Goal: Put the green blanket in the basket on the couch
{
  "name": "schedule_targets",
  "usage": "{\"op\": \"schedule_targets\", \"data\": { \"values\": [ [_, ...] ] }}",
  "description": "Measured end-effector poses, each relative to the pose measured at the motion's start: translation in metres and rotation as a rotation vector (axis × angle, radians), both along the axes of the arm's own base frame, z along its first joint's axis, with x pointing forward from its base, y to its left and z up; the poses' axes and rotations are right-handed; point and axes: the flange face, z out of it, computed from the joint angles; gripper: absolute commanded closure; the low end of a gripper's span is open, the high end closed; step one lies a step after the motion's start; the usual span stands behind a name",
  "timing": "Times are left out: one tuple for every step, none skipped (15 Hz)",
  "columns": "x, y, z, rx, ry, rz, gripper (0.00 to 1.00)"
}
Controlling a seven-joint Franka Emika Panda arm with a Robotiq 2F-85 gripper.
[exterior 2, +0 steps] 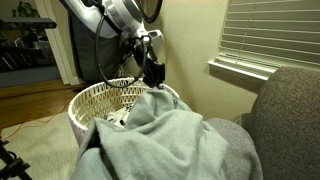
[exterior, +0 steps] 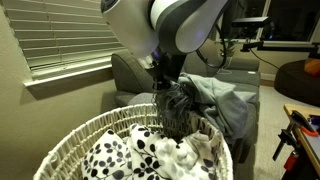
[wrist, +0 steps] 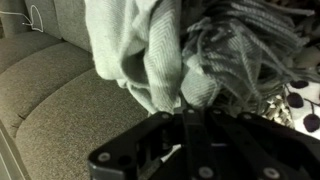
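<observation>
My gripper [exterior: 166,88] was pressed together on a fold of the green blanket [exterior 2: 175,140], the jaws pinching the fleece. From the pinch the blanket hung down beneath me and trailed away in loose rumples over the couch [exterior 2: 290,110]. Close below the gripper stood the basket [exterior 2: 95,100], with the hanging blanket draped across the near part of its wicker rim. Inside the basket, below me, lay a white cloth with black spots [exterior: 120,155]. Farther out, beyond the couch, window blinds [exterior: 60,35] covered the wall.
</observation>
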Motion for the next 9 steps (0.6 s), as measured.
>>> {"op": "schedule_targets", "data": {
  "values": [
    [-0.006, -0.002, 0.007, -0.008, -0.007, -0.006, 0.99],
    [-0.012, -0.005, 0.013, -0.016, -0.011, -0.011, 0.99],
    [-0.018, -0.008, 0.018, -0.026, -0.016, -0.017, 0.99],
    [-0.025, -0.011, 0.023, -0.035, -0.021, -0.024, 0.99],
    [-0.033, -0.015, 0.026, -0.040, -0.024, -0.034, 0.99],
    [-0.039, -0.020, 0.030, -0.044, -0.029, -0.044, 0.99],
    [-0.047, -0.026, 0.034, -0.046, -0.034, -0.058, 0.99],
    [-0.053, -0.032, 0.037, -0.045, -0.037, -0.071, 0.99],
    [-0.059, -0.039, 0.042, -0.042, -0.039, -0.085, 0.99]
  ]
}}
